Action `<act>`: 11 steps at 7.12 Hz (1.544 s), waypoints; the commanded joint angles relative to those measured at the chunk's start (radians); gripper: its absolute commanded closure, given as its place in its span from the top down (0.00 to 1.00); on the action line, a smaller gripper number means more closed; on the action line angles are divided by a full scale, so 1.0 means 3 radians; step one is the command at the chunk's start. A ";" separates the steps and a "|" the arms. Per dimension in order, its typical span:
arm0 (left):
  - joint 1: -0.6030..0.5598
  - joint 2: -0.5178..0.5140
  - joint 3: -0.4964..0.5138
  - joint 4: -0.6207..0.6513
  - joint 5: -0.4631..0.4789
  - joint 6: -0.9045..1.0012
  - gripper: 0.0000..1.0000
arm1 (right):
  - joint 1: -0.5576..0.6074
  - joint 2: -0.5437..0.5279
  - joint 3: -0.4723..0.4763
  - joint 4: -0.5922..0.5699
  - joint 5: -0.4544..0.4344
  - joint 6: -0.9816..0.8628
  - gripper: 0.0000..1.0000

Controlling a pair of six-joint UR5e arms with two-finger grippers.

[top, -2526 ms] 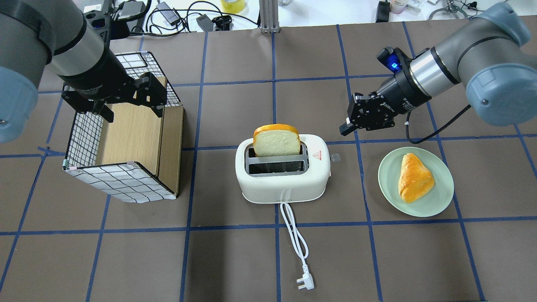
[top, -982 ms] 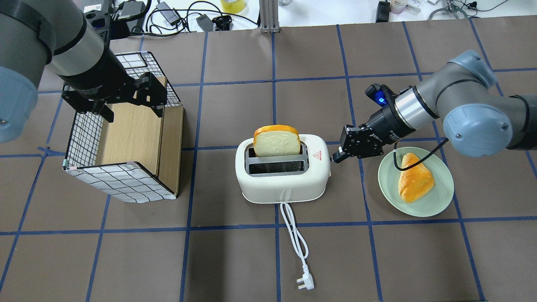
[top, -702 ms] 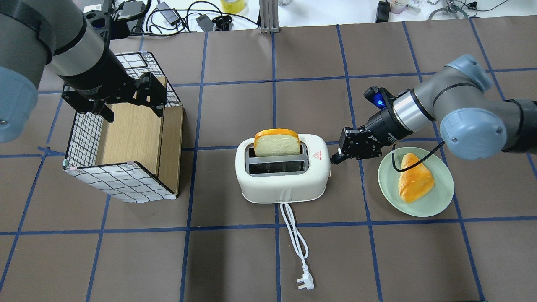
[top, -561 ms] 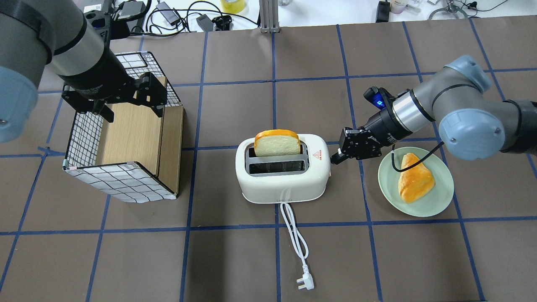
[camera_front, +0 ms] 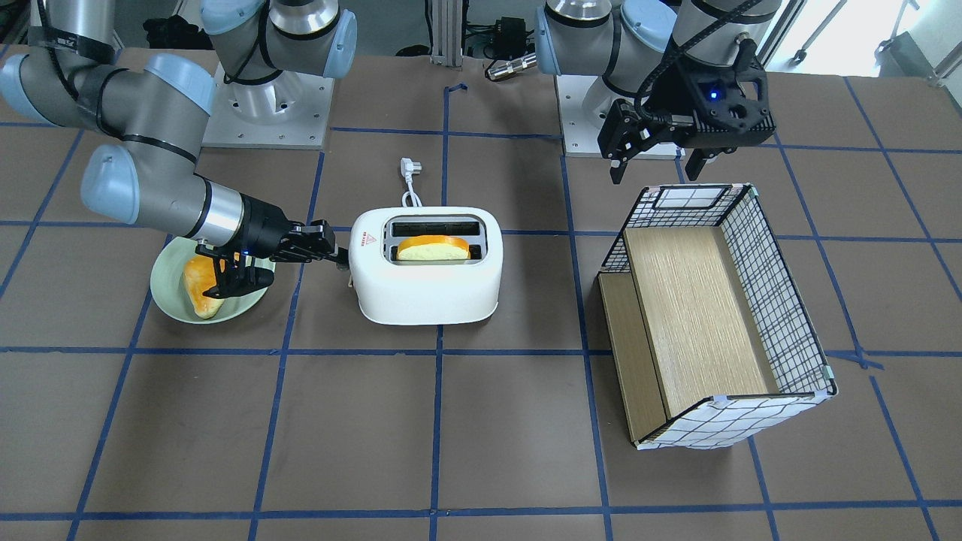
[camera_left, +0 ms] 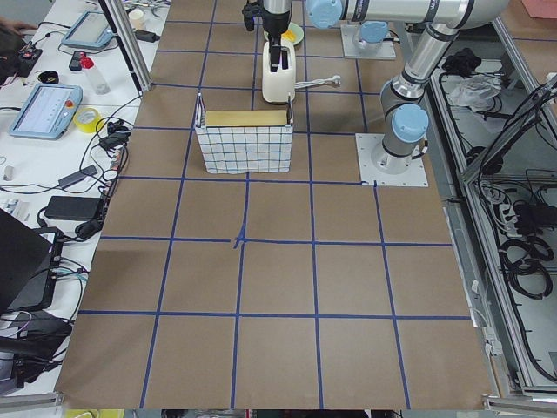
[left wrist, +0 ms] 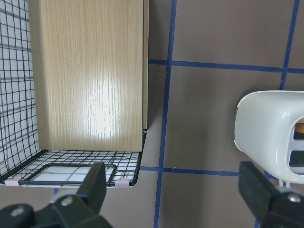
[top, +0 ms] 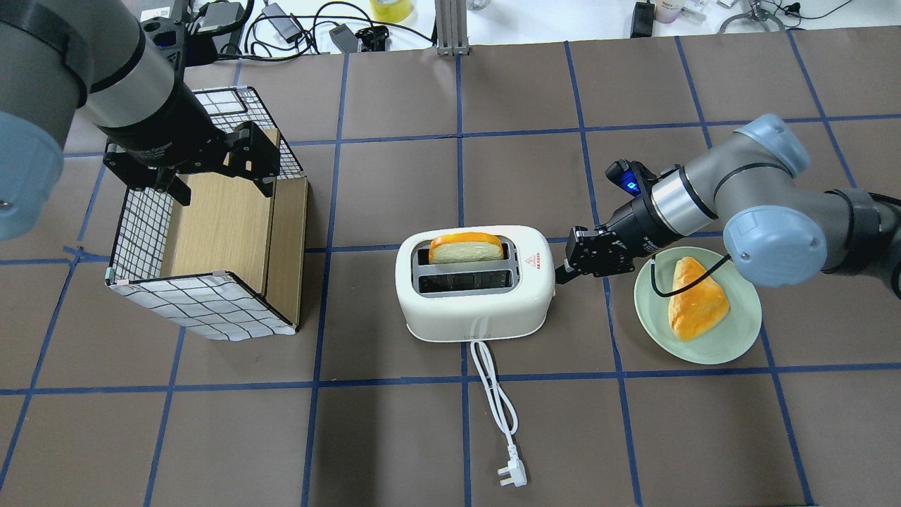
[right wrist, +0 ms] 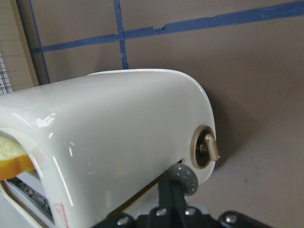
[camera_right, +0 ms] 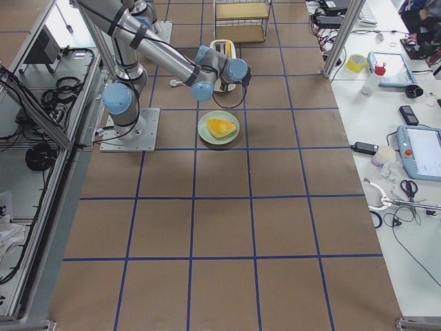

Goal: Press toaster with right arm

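The white toaster (top: 475,299) stands mid-table, also in the front view (camera_front: 425,289), with a bread slice (top: 466,248) sunk low in its far slot. My right gripper (top: 561,273) is shut, its tip against the toaster's right end (camera_front: 340,257). In the right wrist view the shut fingertips (right wrist: 170,199) rest on the grey lever knob (right wrist: 183,178), low on the toaster's (right wrist: 118,142) end beside a round dial (right wrist: 207,147). My left gripper (top: 222,176) is open and empty above the basket's near end, also in its wrist view (left wrist: 173,190).
A wire basket (top: 211,225) with a wooden insert lies on its side at the left. A green plate (top: 647,296) with a pastry (top: 695,298) sits under my right forearm. The toaster's white cord (top: 496,394) and plug (top: 512,475) trail toward the table's near edge.
My right gripper came down and left to the toaster's right end and pushed lower. The bread slice sank from standing tall into the slot. The left arm has not moved.
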 commanded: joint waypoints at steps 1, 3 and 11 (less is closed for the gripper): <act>0.0000 0.0000 0.0000 0.0000 0.0000 0.0000 1.00 | 0.0000 0.0023 0.0066 -0.0125 -0.0006 0.0000 0.00; 0.0000 0.0000 0.0000 0.0000 0.0000 0.0000 1.00 | 0.0000 0.0018 0.0067 -0.0126 -0.0011 0.0005 0.00; 0.0000 0.0000 0.0000 0.0000 -0.0005 0.0000 1.00 | 0.0036 -0.0443 -0.1433 0.1124 -0.1189 0.0475 0.00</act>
